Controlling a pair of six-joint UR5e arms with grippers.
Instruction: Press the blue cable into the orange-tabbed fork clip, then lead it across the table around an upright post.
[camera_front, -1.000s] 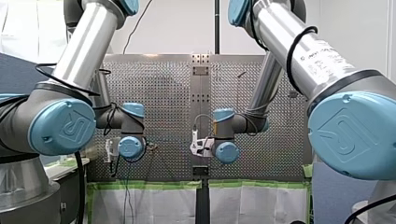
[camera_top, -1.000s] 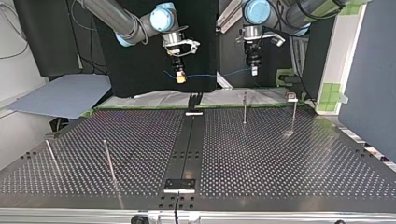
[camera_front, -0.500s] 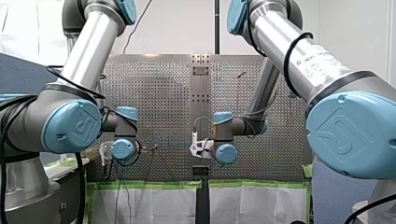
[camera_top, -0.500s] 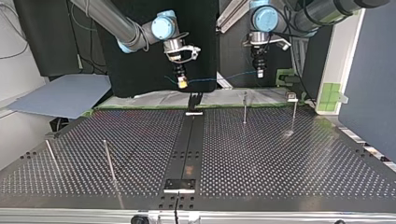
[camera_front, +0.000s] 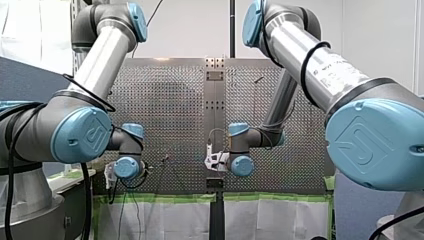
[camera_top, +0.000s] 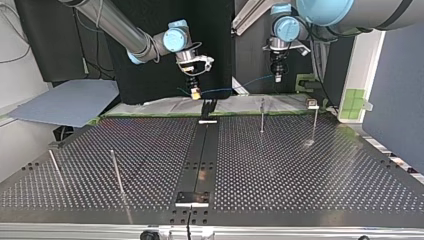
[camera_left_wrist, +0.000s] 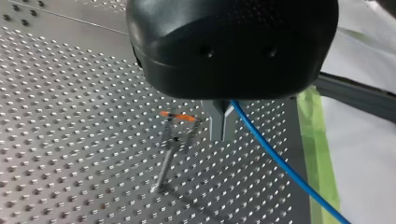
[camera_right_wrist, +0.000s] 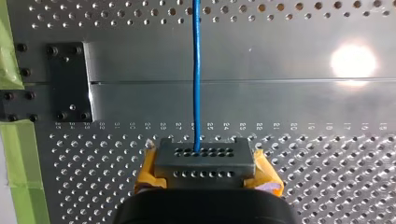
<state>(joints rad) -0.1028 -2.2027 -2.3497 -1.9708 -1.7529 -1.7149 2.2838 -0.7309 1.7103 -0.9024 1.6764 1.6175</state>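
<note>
The blue cable (camera_top: 235, 86) hangs stretched between my two grippers above the table's far edge in the top view. My left gripper (camera_top: 278, 77) is black, and in the left wrist view its fingers (camera_left_wrist: 219, 123) are shut on the blue cable (camera_left_wrist: 280, 163). The orange-tabbed fork clip (camera_left_wrist: 180, 122) stands on a thin stem just beside those fingers, apart from the cable. In the top view the clip (camera_top: 312, 104) is at the far right. My right gripper (camera_top: 196, 93), with yellow pads (camera_right_wrist: 149, 170), is shut on the blue cable (camera_right_wrist: 196, 70), which runs straight ahead of it.
Upright posts stand on the perforated table (camera_top: 300, 170): one (camera_top: 261, 115) near the clip and two (camera_top: 116, 172) (camera_top: 54, 167) at the top view's left. A black strip (camera_top: 202, 150) runs down the middle, with a black fixture (camera_top: 208, 107) at its far end. Green tape (camera_left_wrist: 317, 140) edges the table.
Both grippers have come down toward the table's far edge with the cable between them. In the top view my left gripper drifted right toward the clip and my right gripper sank lower.
</note>
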